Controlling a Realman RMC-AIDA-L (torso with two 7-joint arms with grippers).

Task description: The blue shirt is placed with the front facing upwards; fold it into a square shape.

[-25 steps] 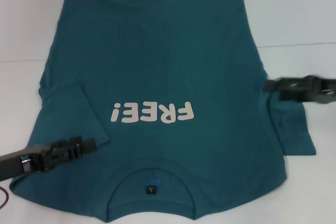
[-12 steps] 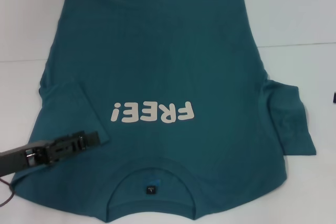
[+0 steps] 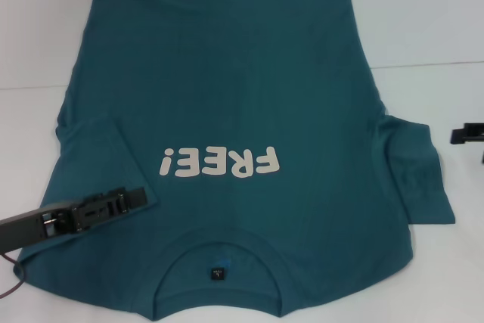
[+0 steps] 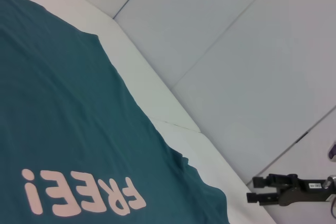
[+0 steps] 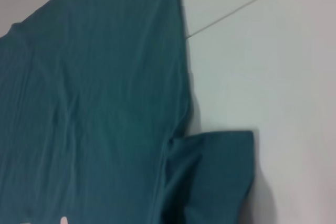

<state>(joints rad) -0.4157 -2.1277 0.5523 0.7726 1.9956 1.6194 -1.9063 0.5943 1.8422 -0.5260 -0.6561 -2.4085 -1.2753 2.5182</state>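
The blue shirt [image 3: 227, 73] lies front up on the white table, its cream "FREE!" print [image 3: 219, 163] and collar [image 3: 219, 241] nearest me. Its left sleeve [image 3: 98, 149] is folded inward over the body. The right sleeve [image 3: 420, 179] lies spread out on the table. My left gripper [image 3: 138, 199] hovers over the shirt near the left shoulder, over the folded sleeve's lower edge. My right gripper [image 3: 457, 135] is at the far right edge, off the cloth and beyond the right sleeve. In the left wrist view the right gripper [image 4: 253, 190] stands open and holds nothing.
The white table [image 3: 423, 28] shows around the shirt at the back, left and right. A seam in the tabletop [image 3: 431, 64] runs across at the right. A thin dark cable [image 3: 9, 293] hangs by the left arm at the front left corner.
The right gripper left the right sleeve, went almost out of view to the right, and now shows more at the right edge. The left gripper crept slightly right and up over the shirt.
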